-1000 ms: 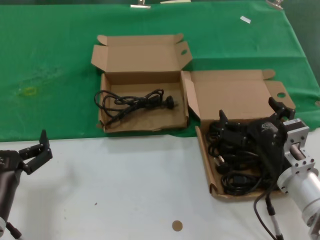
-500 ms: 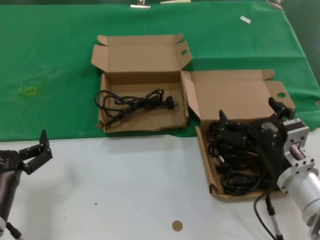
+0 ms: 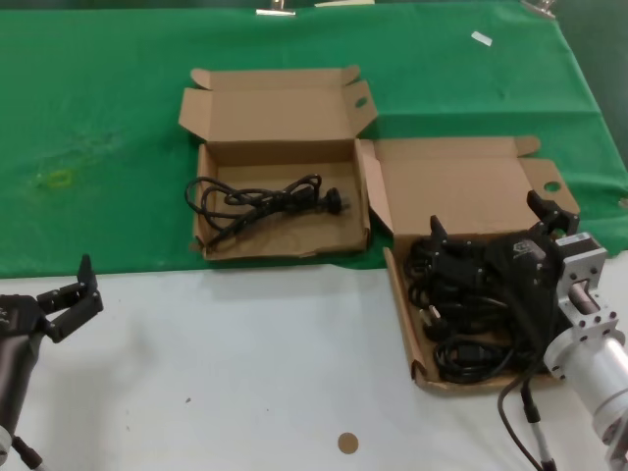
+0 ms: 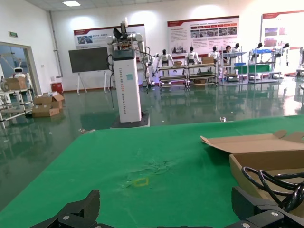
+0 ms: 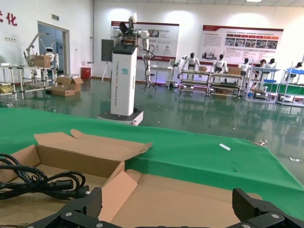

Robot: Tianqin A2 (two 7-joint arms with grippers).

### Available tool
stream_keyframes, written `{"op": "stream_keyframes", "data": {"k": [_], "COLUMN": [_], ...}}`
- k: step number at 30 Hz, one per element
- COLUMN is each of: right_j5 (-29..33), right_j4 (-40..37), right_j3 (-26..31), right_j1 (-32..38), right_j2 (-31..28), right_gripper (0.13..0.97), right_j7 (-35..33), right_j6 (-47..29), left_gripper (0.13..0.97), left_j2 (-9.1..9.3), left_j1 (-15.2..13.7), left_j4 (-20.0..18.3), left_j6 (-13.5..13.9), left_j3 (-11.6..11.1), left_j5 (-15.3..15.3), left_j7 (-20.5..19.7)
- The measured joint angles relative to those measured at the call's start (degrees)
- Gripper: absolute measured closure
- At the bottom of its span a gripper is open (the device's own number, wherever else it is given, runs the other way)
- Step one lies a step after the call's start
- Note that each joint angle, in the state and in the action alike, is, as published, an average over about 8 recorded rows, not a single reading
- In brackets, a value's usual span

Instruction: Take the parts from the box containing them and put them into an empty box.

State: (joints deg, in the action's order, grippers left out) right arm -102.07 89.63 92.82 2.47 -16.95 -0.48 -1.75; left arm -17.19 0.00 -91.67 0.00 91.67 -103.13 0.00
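Observation:
The box with the straight front rim (image 3: 404, 312) lies open at the right and holds a pile of black power cords (image 3: 461, 314). My right gripper (image 3: 487, 214) hovers open over the back of that pile, by the box's lid (image 5: 190, 202); it holds nothing. In the right wrist view the right gripper (image 5: 168, 205) shows open. The box with the wavy front rim (image 3: 285, 252) lies open further back and left, with one cord (image 3: 260, 201) in it; that cord also shows in the right wrist view (image 5: 42, 183). My left gripper (image 3: 71, 302) is open and empty at the near left, over the white table.
Green cloth (image 3: 98, 118) covers the far half of the table; the near half is white (image 3: 245, 373). A small brown disc (image 3: 347, 443) lies on the white part. The left wrist view shows my left gripper (image 4: 166, 205) facing the cloth and the wavy-rimmed box (image 4: 266, 154).

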Motion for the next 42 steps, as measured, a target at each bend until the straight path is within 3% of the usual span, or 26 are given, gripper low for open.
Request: {"op": "stream_keyframes", "data": {"k": [42], "right_j5": [0.0], "right_j4": [0.0], "right_j3": [0.0], "right_j1": [0.0], "right_j2": [0.0], "right_gripper": [0.129], "right_j7": [0.0], "right_j6": [0.0], "left_gripper": [0.132], "left_j2": [0.00], "left_j1": [0.0], "left_j4": [0.0], "left_j6": [0.0], "left_j3": [0.0], "left_j5": [0.0], "left_j7": [0.0]}}
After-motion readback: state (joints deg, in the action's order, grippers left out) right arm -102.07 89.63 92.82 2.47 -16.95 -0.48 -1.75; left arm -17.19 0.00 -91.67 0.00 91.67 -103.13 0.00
